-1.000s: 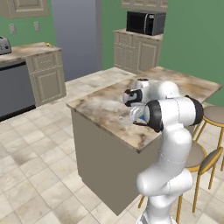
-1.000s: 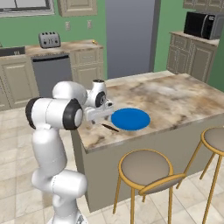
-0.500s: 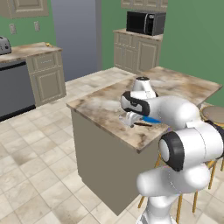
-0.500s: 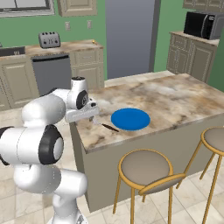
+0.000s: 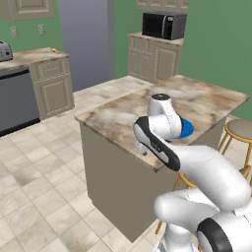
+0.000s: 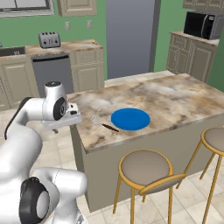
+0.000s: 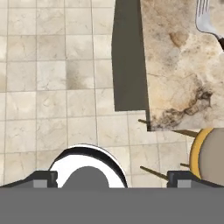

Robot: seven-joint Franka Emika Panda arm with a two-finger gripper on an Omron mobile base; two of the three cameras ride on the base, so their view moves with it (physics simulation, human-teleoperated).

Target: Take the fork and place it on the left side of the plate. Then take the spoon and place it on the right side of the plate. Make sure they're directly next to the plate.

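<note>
— On the worktop (image 6: 175,100), where is the fork (image 6: 101,122)?
— Just left of the plate (image 6: 130,119); silver tines point away from it, thin black handle toward it; flat.
— And the jaws?
— Spread wide, empty, off the worktop's corner.

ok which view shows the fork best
The right base view: the whole fork lies on the counter just left of the blue plate, tines and black handle both visible. The hand view catches just its silver tines at the top right corner.
</note>
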